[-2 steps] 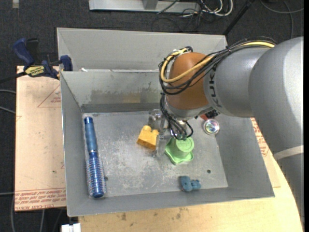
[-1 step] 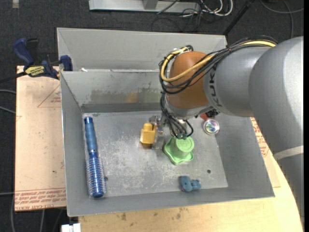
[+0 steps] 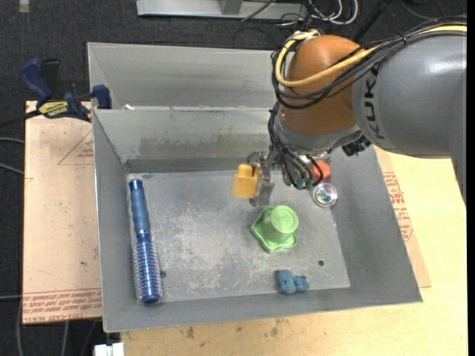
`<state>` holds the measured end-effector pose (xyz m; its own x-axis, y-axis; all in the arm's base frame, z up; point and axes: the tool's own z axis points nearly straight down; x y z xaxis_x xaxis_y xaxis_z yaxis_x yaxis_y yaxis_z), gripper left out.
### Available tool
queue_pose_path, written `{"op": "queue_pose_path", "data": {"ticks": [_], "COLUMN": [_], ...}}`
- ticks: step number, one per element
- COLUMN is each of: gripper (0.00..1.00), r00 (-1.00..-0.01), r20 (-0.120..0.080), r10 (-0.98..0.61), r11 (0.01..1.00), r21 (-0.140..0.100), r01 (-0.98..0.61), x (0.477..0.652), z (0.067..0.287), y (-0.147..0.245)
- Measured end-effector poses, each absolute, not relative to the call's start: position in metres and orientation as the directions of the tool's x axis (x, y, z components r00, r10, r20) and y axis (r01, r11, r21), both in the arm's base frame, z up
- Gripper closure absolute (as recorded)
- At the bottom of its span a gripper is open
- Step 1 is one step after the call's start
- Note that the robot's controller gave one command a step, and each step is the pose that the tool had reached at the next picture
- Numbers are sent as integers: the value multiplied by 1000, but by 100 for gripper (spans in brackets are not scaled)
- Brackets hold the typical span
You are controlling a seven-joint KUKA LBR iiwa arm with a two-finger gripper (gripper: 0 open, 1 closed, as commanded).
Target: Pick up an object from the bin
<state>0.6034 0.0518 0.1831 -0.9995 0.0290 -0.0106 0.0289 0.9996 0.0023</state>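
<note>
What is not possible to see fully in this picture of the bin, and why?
1. Yellow block, camera view: its right side is hidden behind the gripper.
2. Shiny round thing, camera view: too small to identify.
3. Small blue thing, camera view: too small to tell its kind.

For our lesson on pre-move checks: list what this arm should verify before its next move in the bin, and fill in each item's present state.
1. The gripper is beside the yellow block, near the back wall of the bin: ok.
2. Block actually held: cannot tell.
3. Green cup apart from the block: ok.
4. Brush far off at the left: ok.
5. Small blue piece out of the way at the front: ok.
6. Shiny round thing clear of the arm: cannot tell.
</note>
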Motion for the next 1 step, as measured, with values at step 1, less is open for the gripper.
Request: {"op": "queue_pose_path", "data": {"ticks": [1], "gripper": [100], "r00": [-999], "r20": [-9], "r10": [43], "r11": [999], "r21": [2], "r01": [43], "x": [600], "z": [238], "y": [53]}}
